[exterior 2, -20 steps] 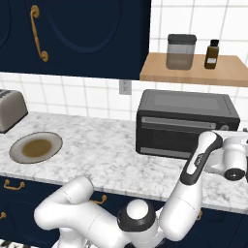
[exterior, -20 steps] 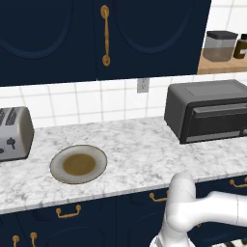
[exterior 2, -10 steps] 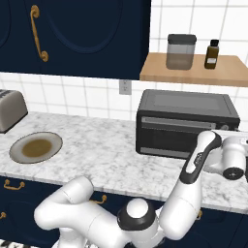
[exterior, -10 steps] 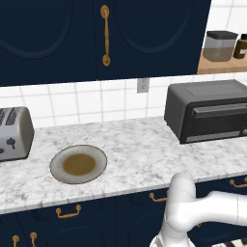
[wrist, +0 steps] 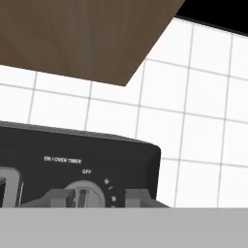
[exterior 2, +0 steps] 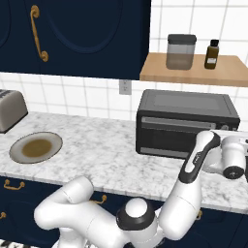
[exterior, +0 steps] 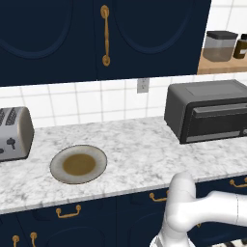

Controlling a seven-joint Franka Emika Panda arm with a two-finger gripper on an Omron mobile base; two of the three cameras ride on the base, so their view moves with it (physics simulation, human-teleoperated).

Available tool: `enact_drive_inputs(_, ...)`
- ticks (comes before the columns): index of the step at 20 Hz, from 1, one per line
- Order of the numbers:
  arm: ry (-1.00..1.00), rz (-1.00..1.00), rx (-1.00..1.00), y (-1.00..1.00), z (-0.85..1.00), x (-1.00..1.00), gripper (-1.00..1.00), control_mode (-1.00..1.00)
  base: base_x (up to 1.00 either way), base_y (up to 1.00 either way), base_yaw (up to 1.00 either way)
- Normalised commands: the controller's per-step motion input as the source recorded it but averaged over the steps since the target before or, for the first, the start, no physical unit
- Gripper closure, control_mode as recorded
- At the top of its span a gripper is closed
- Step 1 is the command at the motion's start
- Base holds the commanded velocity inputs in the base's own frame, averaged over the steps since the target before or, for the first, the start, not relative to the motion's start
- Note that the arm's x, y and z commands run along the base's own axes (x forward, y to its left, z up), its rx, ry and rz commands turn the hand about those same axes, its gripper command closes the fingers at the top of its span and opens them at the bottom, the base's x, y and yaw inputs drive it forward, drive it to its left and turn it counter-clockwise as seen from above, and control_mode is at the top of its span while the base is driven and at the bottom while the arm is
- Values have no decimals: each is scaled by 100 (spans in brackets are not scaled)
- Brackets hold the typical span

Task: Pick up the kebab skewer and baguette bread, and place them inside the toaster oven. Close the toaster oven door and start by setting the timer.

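The toaster oven (exterior: pixel 207 113) (exterior 2: pixel 186 123) stands at the right of the counter. Its door (exterior: pixel 218 121) (exterior 2: pixel 167 136) is up and closed. In the hand view my gripper (wrist: pixel 99 197) is right at the oven's control panel (wrist: pixel 97 160). Its two fingertips (wrist: pixel 60 197) flank the timer knob (wrist: pixel 85 193), which points to OFF. The left tip overlaps the knob's edge and the right tip stands a little off it. I cannot tell whether the knob is gripped. The kebab skewer and the baguette bread are out of view. The plate (exterior: pixel 55 166) (exterior 2: pixel 17 150) holds nothing.
A silver two-slot toaster (exterior: pixel 12 135) (exterior 2: pixel 9 109) sits at the counter's left end. Above the oven a wooden shelf (exterior 2: pixel 193 72) (wrist: pixel 72 38) carries a jar (exterior 2: pixel 180 51) and a dark bottle (exterior 2: pixel 211 53). Dark blue cabinets hang over the counter.
The arm and hand have stayed by the oven's right end. The jaws have drawn in from wide around the timer knob.
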Motion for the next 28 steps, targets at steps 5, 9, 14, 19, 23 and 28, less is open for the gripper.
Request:
enact_drive_inputs(5,-1,-10,0,52,-24,12,100,-100,0,0,0)
enact_drive_inputs(9,0,-7,0,44,-17,31,100,-100,0,0,0)
enact_drive_inputs(14,0,-1,0,19,-15,56,100,-100,0,0,0)
enact_drive_inputs(19,0,0,0,16,-19,52,100,-100,0,0,0)
enact_drive_inputs(23,0,0,0,29,-31,35,100,-100,0,0,0)
enact_drive_inputs(28,0,0,3,36,-37,39,100,-100,0,0,0)
